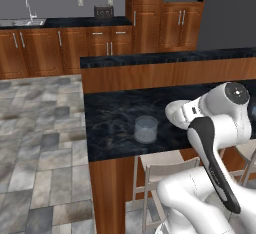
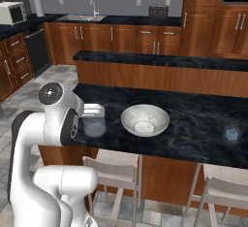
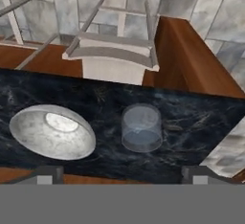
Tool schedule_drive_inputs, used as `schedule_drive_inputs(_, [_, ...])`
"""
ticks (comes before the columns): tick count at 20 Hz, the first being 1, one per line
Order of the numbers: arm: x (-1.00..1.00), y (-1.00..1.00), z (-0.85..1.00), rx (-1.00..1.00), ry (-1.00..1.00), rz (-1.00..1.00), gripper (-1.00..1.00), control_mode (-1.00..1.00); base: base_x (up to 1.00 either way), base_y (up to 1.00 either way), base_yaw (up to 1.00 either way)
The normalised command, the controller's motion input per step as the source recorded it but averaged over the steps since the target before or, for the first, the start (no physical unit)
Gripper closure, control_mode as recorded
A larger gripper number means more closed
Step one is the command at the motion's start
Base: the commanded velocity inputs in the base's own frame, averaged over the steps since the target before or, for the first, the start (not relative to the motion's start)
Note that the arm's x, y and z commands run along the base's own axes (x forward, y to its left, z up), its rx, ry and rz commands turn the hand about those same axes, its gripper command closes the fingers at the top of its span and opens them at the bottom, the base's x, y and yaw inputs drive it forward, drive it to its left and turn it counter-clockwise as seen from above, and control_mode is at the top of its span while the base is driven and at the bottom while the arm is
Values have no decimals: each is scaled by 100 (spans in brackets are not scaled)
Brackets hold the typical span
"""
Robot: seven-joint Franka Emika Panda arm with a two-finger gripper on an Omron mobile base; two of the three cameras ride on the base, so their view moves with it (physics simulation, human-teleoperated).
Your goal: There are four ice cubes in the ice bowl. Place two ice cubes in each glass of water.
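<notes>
While the white arm (image 2: 53, 119) hangs over the left end of the dark marble tabletop (image 2: 193, 119), the near glass of water (image 3: 141, 128) sits right below the hand, a bit right of centre in the hand view. Its claw (image 3: 122, 175) is spread wide with nothing in it; one dark fingertip (image 3: 48, 175) pokes up at each bottom corner there. Next over is the ice bowl (image 2: 145, 119), speckled grey-white, near the glass but not touching it. Its pale bottom is bare, with no ice cubes to be seen. Way off to the right stands the second glass of water (image 2: 232, 133), well apart from the bowl, with a bluish blob inside it. Pale stools (image 2: 114, 170) tuck under the tabletop's front edge.
</notes>
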Motion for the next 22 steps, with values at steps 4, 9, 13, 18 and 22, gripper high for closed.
schedule_drive_inputs(4, [-100, -21, 19, -4, 8, -12, -100, -100, 0, 0, 0])
schedule_drive_inputs(9, [-100, -37, 0, 0, 0, -21, -100, -100, 0, 0, 0])
schedule_drive_inputs(13, [-97, -63, -14, 5, -14, -33, -100, -100, 0, 0, 0])
schedule_drive_inputs(18, [-42, -98, -39, 24, -27, -30, -100, -100, 0, 0, 0])
schedule_drive_inputs(22, [-9, -100, -59, 24, -20, -28, -100, -100, 0, 0, 0])
